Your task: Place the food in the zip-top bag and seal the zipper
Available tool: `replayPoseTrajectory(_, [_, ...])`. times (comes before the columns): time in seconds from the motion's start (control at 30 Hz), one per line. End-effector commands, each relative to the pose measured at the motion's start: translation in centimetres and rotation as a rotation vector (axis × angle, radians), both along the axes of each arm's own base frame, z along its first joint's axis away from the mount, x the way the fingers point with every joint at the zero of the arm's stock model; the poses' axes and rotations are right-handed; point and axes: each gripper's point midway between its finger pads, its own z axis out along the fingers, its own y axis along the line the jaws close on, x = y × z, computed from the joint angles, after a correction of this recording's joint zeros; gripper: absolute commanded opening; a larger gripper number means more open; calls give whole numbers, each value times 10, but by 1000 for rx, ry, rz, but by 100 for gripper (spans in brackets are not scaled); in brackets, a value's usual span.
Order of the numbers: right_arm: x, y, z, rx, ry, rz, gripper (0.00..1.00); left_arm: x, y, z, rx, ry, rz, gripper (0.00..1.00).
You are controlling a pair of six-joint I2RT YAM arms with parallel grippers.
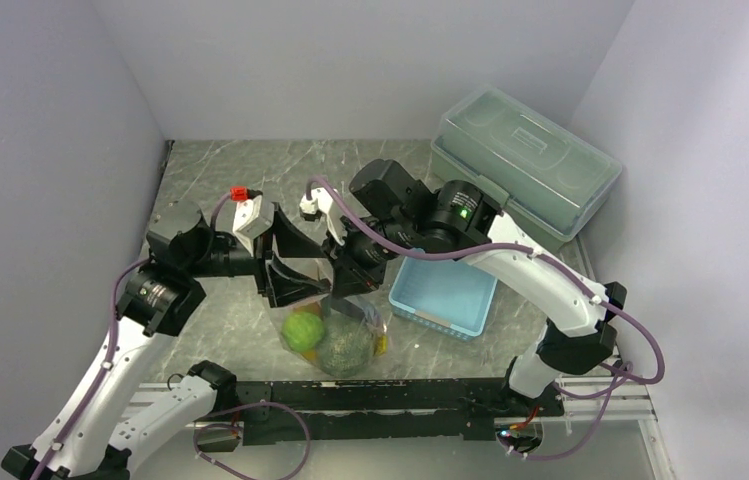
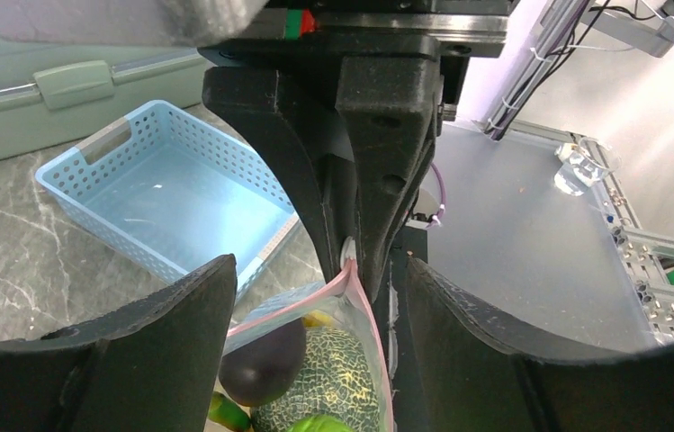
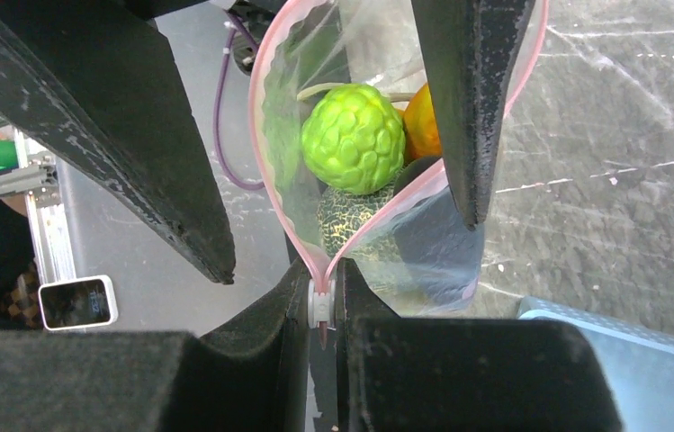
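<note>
My left gripper [image 1: 308,272] comes in from the left side of the counter [image 2: 9,261], a grey stone-look slab with pale veins. Its two matte black, wedge-shaped fingers stand wide apart and grip nothing; the mouth of the zip-top bag [image 3: 432,252] lies between them.

The bag is thin, clear, crinkly plastic and sits near the middle of the counter's front edge. Its mouth gapes in a teardrop loop, outlined by the narrow pale pink zipper [image 2: 290,300]. Inside I see a knobbly lime-green fruit [image 3: 354,135], a round dark-green melon [image 2: 328,378] with a pale netted skin, a smooth glossy purple eggplant [image 2: 265,364] and a shiny orange-red piece [image 3: 421,121].

My right gripper [image 3: 321,288] has its jaws pressed together on the zipper at the pointed end of the loop, pinching a small white slider [image 3: 321,304].

Right of the bag sits a light blue, perforated plastic basket [image 2: 90,148]. In the back right corner is a translucent grey-green lidded box [image 1: 525,165].
</note>
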Motion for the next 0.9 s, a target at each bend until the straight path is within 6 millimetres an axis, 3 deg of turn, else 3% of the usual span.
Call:
replayPoseTrajectory(0.0, [-10,-8,29,95,-31,21,0,-12,0,17,-25,-79,-61,74])
replayPoseTrajectory(0.3, [-15,-6,44,146,-33,48,0,-17,-6,4,-13,-31,-148,77])
replayPoseTrajectory(0.67, [2,0,48,125,-56,-39,0,-35,-1,-8,16,-12,-189,72])
replayPoseTrajectory(0.87, [5,2,53,124,-56,-57,0,-32,0,-19,45,1,-155,67])
